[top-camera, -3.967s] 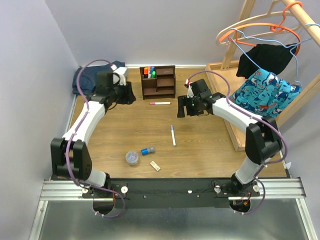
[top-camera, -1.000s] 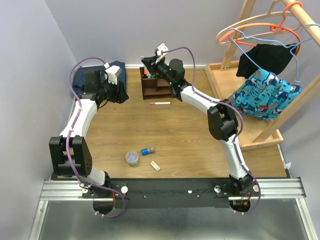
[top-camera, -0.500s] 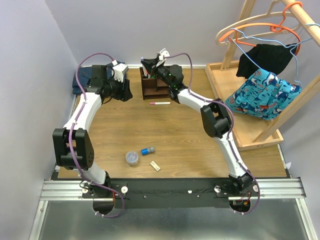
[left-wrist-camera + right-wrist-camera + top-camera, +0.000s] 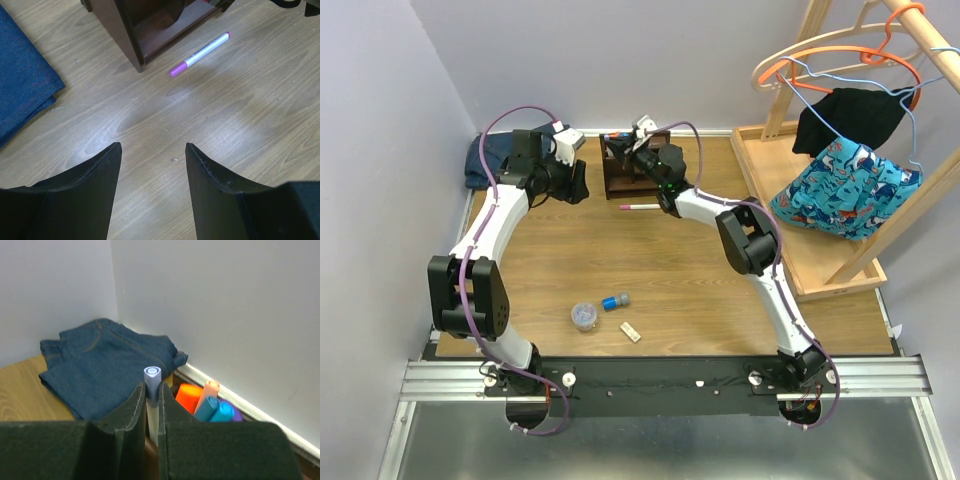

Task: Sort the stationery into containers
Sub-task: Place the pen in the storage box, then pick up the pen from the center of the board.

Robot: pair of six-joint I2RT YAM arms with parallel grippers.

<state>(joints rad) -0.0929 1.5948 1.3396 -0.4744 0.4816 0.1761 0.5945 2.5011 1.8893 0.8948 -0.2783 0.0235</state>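
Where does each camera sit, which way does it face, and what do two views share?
Top external: above, behind the robot, facing down on the table; left arm and right arm whole.
Left wrist: faces down at the pink-capped marker by the organiser; left gripper open below.
Right wrist: faces the wall corner over jeans; right gripper shut on a white marker.
Shared: pink-capped marker, top and left wrist.

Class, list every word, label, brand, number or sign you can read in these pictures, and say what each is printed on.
No text can be read in any view.
Pink-capped marker: no legible print on its white barrel.
Blue-capped marker: no print shows.
Beige block: too small to tell if it bears any marking.
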